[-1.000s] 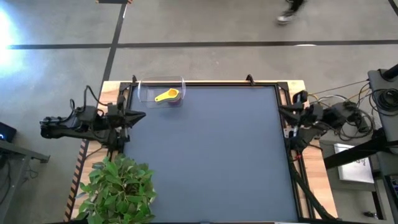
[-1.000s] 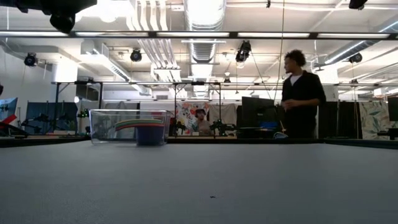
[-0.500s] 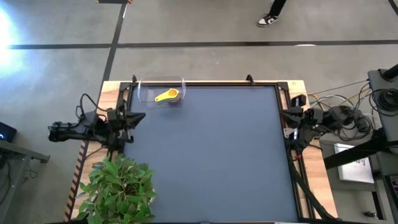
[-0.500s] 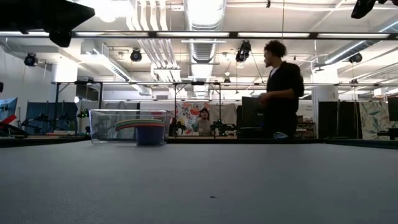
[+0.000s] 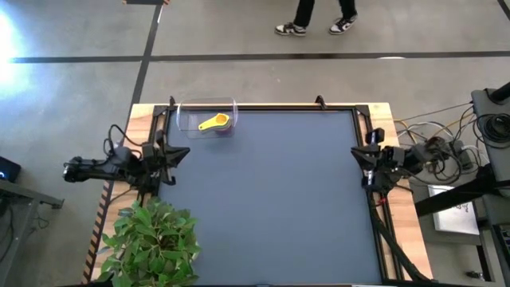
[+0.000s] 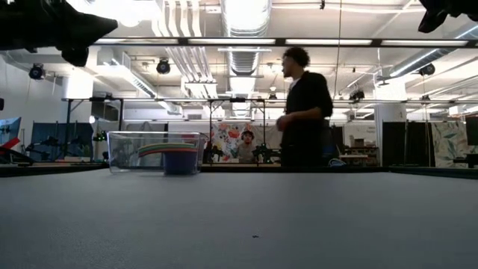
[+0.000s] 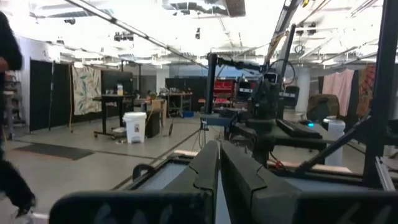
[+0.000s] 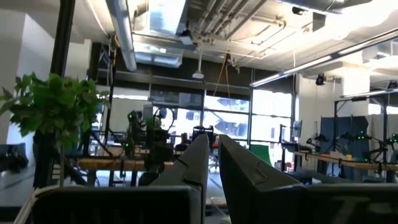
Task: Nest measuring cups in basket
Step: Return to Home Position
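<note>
The clear basket stands at the table's far left corner, its base on the dark mat. Inside it the measuring cups sit stacked one in another, a yellow one on top; the low view shows their coloured rims through the basket's wall. My left gripper hovers over the table's left edge, shut, with nothing between its fingers. My right gripper hovers over the right edge, also shut and empty. The right one is far from the basket.
A potted plant stands at the near left corner, close to my left arm. Cables and gear lie beyond the right edge. A person walks on the floor past the far edge. The dark mat spreads between the arms.
Both arms have sunk lower at their own table edges, and their dark shapes have come down into the top corners of the low view. The person beyond the far edge has walked toward the left. The basket and cups have kept still.
</note>
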### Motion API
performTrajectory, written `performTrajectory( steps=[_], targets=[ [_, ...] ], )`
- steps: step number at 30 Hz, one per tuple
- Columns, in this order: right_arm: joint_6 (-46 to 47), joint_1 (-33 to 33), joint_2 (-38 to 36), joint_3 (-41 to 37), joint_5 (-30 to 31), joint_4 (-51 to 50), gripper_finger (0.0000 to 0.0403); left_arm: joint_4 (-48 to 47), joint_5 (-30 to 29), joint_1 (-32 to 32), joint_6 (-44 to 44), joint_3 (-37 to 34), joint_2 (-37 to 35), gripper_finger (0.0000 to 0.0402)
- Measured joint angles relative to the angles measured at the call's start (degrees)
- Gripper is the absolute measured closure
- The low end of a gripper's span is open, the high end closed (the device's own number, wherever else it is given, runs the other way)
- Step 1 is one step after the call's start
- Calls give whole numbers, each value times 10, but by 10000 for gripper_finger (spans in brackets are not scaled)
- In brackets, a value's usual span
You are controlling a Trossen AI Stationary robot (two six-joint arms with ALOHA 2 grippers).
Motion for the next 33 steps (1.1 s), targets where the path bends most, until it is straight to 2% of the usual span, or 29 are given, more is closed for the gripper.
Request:
performTrajectory(
  steps=[10,19,33],
  targets=[
    [9,0,0,-48,0,39,374,67,0,0,-15,-72,-2,402],
    [10,0,0,-99,0,97,374,60,0,0,-14,-73,0,402],
    [37,0,5,-104,1,65,375,-1,0,0,-31,-73,1,402]
  ],
)
